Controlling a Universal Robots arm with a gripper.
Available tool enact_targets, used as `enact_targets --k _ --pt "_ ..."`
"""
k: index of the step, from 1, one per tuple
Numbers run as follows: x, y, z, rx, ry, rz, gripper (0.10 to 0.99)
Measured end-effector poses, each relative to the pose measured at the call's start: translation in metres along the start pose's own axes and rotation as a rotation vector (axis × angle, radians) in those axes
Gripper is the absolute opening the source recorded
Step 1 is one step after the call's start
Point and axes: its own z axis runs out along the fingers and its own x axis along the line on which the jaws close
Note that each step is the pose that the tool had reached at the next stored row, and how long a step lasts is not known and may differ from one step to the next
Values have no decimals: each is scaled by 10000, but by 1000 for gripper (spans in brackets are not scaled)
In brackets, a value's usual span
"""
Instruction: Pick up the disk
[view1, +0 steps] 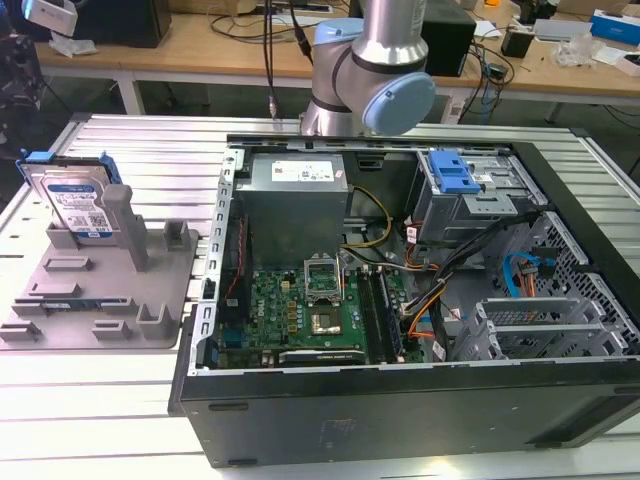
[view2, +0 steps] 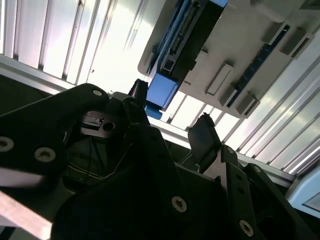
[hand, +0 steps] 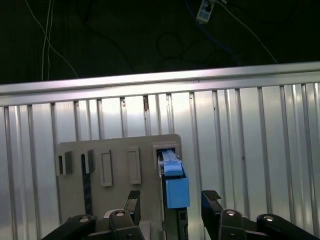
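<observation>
- the flat silver hard drive with a blue-and-white label and blue plastic frame, the disk (view1: 76, 203), stands on edge in the grey plastic holder tray (view1: 110, 300). this is at the exterior view's left, beside the open black computer case (view1: 400, 330).
- the black two-finger gripper (hand: 172, 197) is spread wide and holds nothing. in the first wrist view the disk's blue top edge lies in line with the gap, apart from both fingertips.
- judged step: the approach, lined up over the disk, with no grasp made yet.
- a grasp would likely call for a straight descent with the thin edge kept centred, so the pads meet the broad faces.
- room: a tall grey post (view1: 120, 215) stands just beside the disk, so the tray side looks tight. the other side opens onto the ribbed metal table (hand: 250, 150).
</observation>
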Motion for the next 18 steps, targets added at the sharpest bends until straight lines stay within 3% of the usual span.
enact_targets --k 18 --pt "-45 2 74 8 129 -487 600"
